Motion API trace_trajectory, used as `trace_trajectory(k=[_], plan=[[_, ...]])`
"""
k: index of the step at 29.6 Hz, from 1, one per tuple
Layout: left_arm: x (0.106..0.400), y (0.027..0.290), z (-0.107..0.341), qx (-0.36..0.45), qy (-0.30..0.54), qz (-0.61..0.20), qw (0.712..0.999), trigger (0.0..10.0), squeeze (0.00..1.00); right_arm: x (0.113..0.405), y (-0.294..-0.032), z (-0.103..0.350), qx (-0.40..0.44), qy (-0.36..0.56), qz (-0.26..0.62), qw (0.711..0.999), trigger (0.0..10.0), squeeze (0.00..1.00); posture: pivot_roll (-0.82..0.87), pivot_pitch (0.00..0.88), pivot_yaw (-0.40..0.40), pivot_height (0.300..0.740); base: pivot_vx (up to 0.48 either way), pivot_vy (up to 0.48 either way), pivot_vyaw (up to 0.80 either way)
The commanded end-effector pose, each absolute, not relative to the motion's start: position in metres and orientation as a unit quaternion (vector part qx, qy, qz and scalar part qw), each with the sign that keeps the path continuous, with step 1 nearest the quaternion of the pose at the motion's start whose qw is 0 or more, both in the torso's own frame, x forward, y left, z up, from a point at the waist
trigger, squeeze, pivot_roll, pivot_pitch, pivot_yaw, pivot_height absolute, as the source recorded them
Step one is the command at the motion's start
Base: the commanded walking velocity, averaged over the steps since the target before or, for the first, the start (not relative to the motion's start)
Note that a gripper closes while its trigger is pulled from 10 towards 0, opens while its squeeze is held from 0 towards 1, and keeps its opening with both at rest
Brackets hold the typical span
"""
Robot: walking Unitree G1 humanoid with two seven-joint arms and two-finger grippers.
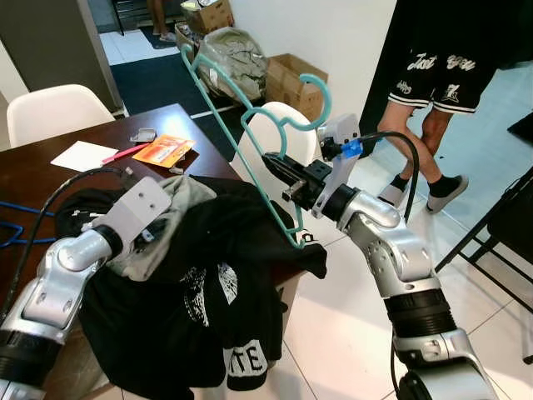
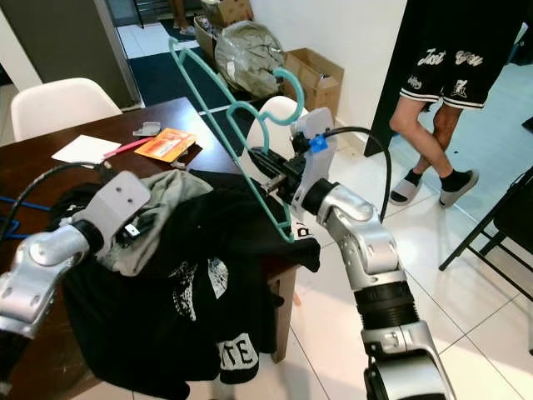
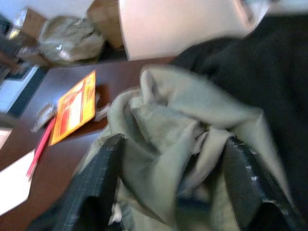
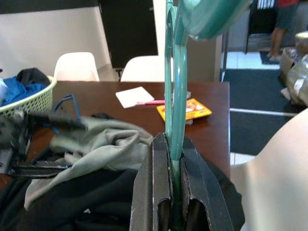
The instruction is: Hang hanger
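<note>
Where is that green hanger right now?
In the head views the hanger is held up in the right claw, above the table's right edge, over the black clothes.

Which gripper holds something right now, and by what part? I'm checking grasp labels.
The right gripper is shut on the teal hanger, clamping its lower frame bars. The left gripper is open around grey-green cloth, not gripping.

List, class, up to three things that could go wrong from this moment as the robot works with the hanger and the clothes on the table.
1. The right gripper pinches the thin teal plastic hanger edge-on near the middle, so it may twist or slip.
2. The left gripper, open around the crumpled grey-green garment, may drag the black printed T-shirt off the dark wooden table.
3. A person stands close beside the right arm.
</note>
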State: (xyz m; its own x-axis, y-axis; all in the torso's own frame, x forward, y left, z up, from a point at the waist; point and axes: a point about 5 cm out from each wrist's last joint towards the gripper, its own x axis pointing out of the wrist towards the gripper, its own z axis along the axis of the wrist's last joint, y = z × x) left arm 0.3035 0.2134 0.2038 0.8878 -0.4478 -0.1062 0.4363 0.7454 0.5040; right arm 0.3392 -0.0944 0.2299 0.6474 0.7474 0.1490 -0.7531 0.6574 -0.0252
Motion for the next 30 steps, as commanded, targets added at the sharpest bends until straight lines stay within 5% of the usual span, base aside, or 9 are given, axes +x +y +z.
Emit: trace_trajectory(k=[1,4,9,10,20,30], plan=[[0.297,0.214,0.210,0.250,-0.012,-0.259,0.933,10.0,1.00,0.336,-0.092,0.229,0.022,-0.070,0.423,0.903,10.0,0.00,0.01,0.091,0.002,0.740,0.000,0.000,0.00],[0.282,0.214,0.235,0.202,-0.045,-0.295,0.933,10.0,1.00,0.335,-0.089,0.224,0.022,-0.063,0.426,0.902,10.0,0.00,0.02,0.092,0.001,0.740,0.000,0.000,0.00],[0.284,0.244,0.256,0.133,-0.091,-0.170,0.972,10.0,0.94,0.336,-0.085,0.221,0.028,-0.058,0.427,0.902,10.0,0.00,0.04,0.097,0.000,0.740,0.000,0.000,0.00],[0.286,0.253,0.253,0.125,-0.096,-0.118,0.980,10.0,0.00,0.336,-0.085,0.221,0.030,-0.057,0.426,0.903,10.0,0.00,0.04,0.099,-0.001,0.740,0.000,0.000,0.00],[0.282,0.250,0.224,0.112,-0.104,0.042,0.987,10.0,0.00,0.335,-0.081,0.214,0.029,-0.044,0.425,0.904,10.0,0.00,0.05,0.105,-0.008,0.740,0.000,0.000,0.00],[0.281,0.219,0.203,0.116,-0.074,0.057,0.989,10.0,0.00,0.327,-0.058,0.214,0.046,-0.060,0.444,0.893,10.0,0.00,0.05,0.102,0.001,0.740,0.000,0.235,0.16]])
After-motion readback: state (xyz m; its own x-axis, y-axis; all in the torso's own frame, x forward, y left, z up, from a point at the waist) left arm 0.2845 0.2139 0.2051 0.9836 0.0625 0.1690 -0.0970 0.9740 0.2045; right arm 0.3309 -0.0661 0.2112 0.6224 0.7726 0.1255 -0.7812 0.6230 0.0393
